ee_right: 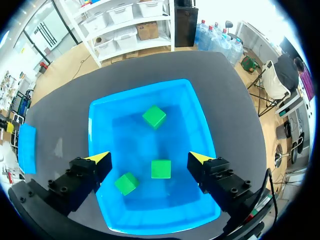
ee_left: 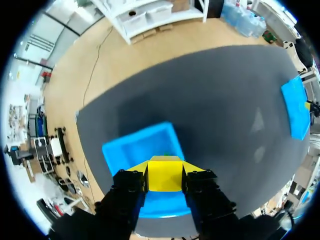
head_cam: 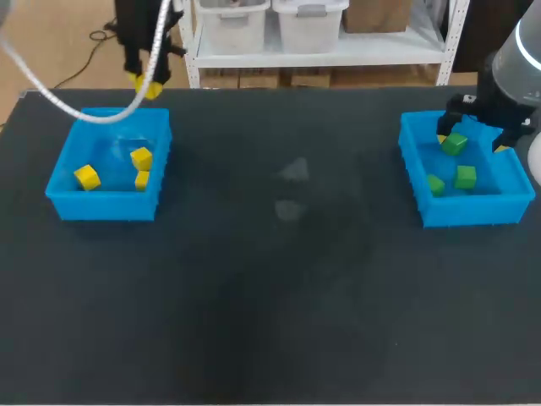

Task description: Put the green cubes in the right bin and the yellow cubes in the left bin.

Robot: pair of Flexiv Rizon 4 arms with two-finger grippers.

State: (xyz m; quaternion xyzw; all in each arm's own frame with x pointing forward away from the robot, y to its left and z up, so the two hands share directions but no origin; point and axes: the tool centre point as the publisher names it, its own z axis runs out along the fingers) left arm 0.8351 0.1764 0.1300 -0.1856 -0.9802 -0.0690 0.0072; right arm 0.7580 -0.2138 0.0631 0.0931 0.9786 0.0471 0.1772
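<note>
Pinching yellow cube point(ee_left: 164, 179), left claw point(ee_left: 165, 170) above left bin point(ee_left: 131, 148), right claw point(ee_right: 150, 159) splayed

You see a dark charcoal worktop point(head_cam: 270, 321) | matte surface, running under everything | you can pick out two faint pale patches point(head_cam: 293, 172) near its middle, one just behind the other

Your head camera: high behind, whole table point(head_cam: 270, 321). Wrists: close above left bin point(ee_left: 145, 145), right bin point(ee_right: 180, 115); both bins shared.
</note>
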